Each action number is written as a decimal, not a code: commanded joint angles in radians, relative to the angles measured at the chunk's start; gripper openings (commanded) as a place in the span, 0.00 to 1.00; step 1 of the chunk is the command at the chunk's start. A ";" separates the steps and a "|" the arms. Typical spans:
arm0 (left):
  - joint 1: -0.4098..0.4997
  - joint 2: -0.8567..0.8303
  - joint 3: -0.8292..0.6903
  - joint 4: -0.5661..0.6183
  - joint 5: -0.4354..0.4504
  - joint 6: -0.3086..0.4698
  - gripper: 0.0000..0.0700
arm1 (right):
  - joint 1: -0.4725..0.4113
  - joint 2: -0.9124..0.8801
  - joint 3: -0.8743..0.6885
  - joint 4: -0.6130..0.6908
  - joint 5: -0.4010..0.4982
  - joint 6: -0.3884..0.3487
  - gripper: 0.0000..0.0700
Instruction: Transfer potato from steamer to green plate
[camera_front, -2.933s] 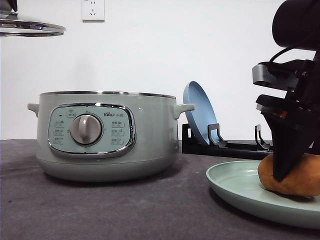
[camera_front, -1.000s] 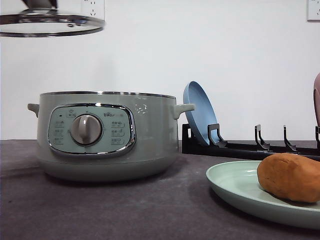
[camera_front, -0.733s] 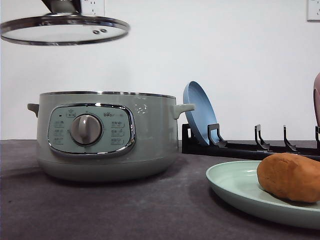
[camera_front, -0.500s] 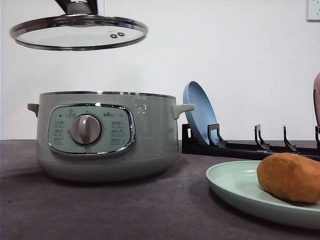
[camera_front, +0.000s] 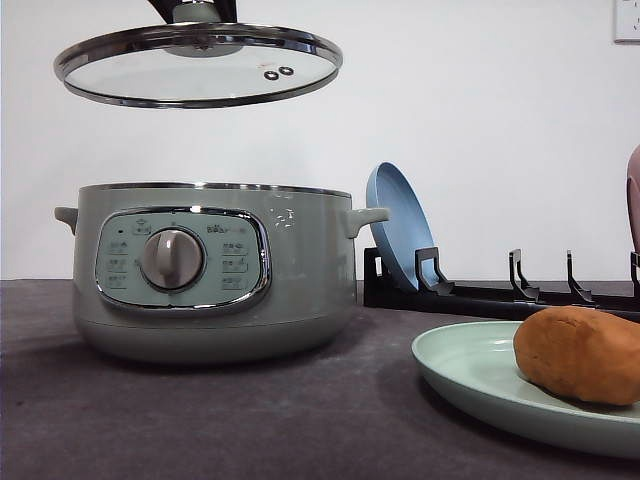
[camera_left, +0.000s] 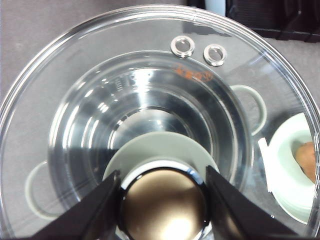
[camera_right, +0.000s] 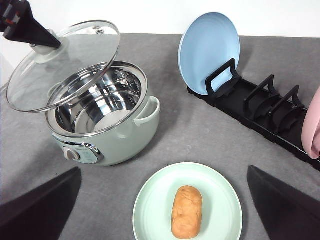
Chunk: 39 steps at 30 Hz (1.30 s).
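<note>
The left pincer (camera_left: 162, 200) is clamped on the knob (camera_left: 163, 207) of the glass lid (camera_front: 198, 64), 1 dark finger (camera_left: 97, 210) pressed to each side of it. In the front view the lid hangs level in the air, directly above the steamer (camera_front: 210, 270) and well clear of its rim. Through the glass, the left wrist view looks straight down into the bare steel bowl (camera_left: 145, 115) of the steamer, with 2 small steam holes (camera_left: 182, 46) near the lid's edge.

The steamer stands on the dark grey table (camera_front: 250, 420), its dial (camera_front: 172, 258) and chrome-framed panel facing the front camera.

Behind and to the right, a blue plate (camera_front: 400, 225) stands tilted on edge in the first slot of a black dish rack (camera_front: 500, 295). A pink plate (camera_right: 311, 125) leans at the rack's far end.

Nearer the camera, the green plate (camera_front: 470, 385) lies flat on the table to the right of the steamer, apart from it. The potato (camera_front: 580, 352) rests on it, lying on its side, with nothing gripping it. From the right wrist view the potato (camera_right: 186, 211) sits just below the plate's middle.

The right pincer's 2 fingers (camera_right: 40, 202) appear as dark blurred wedges spread wide apart, open and empty, high above the green plate (camera_right: 150, 215).
</note>
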 joint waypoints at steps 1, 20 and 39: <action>-0.010 -0.003 0.032 -0.004 0.005 -0.010 0.00 | 0.005 0.004 0.017 0.010 -0.001 0.014 1.00; -0.011 0.158 0.032 0.008 0.005 0.003 0.00 | 0.005 0.004 0.017 0.003 -0.005 0.014 1.00; -0.005 0.219 0.032 0.009 -0.046 0.009 0.00 | 0.005 0.004 0.017 -0.005 -0.004 0.014 1.00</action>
